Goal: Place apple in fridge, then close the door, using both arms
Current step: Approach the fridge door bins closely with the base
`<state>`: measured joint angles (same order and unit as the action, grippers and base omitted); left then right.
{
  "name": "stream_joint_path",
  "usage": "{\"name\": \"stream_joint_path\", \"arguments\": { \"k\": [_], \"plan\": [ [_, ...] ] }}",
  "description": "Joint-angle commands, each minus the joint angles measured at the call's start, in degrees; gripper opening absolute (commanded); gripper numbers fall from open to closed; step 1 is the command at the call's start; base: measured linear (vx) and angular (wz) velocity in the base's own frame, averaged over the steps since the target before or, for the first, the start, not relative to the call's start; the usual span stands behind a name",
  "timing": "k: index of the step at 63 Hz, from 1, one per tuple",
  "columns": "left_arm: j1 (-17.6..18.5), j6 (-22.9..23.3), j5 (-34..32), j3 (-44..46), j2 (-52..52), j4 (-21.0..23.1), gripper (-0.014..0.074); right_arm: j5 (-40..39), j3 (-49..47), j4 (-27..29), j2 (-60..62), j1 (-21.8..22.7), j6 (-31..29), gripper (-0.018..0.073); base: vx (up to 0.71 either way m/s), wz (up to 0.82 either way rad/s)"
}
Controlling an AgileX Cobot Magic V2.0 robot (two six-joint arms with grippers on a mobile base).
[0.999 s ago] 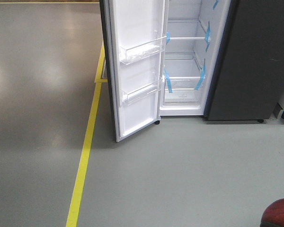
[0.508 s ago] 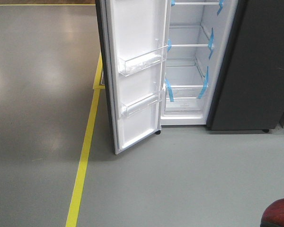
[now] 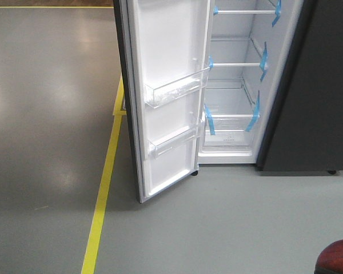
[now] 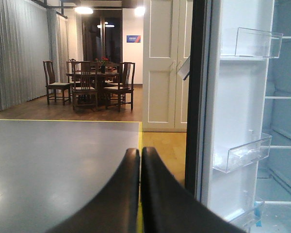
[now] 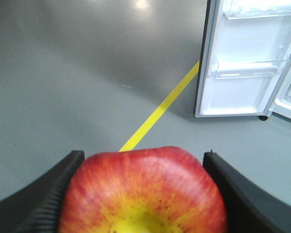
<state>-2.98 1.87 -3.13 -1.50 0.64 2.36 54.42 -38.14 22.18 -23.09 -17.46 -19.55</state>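
The red apple (image 5: 143, 194) with a yellow patch sits between the two black fingers of my right gripper (image 5: 143, 165), which is shut on it; it also shows at the lower right corner of the front view (image 3: 337, 260). The fridge (image 3: 234, 85) stands open ahead, white inside, its glass shelves taped with blue strips. Its door (image 3: 166, 97) swings out to the left, with clear bins on its white inner face. In the left wrist view my left gripper (image 4: 139, 151) is shut and empty, just left of the door's dark edge (image 4: 196, 97).
A yellow floor line (image 3: 106, 188) runs along the grey floor left of the door. A dark grey panel (image 3: 320, 85) flanks the fridge on the right. A dining table with chairs (image 4: 89, 85) and white doors (image 4: 165, 63) stand far behind.
The fridge and door have grown larger and shifted lower and to the right in the front view: the base has moved closer. The apple stays in the right gripper.
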Motion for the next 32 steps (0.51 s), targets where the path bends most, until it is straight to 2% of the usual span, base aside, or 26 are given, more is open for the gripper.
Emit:
{"name": "stream_joint_path", "arguments": {
  "k": [1, 32],
  "plan": [
    [0.09, 0.57, -4.27, -1.59, 0.90, 0.36, -0.0006, -3.92, -1.52, 1.05, -0.42, 0.13, -0.34, 0.0379, 0.19, 0.05],
    [0.09, 0.57, -4.27, -1.59, 0.90, 0.36, -0.0006, -3.92, -1.52, 1.05, -0.42, 0.13, -0.34, 0.0379, 0.17, 0.04]
  ]
}}
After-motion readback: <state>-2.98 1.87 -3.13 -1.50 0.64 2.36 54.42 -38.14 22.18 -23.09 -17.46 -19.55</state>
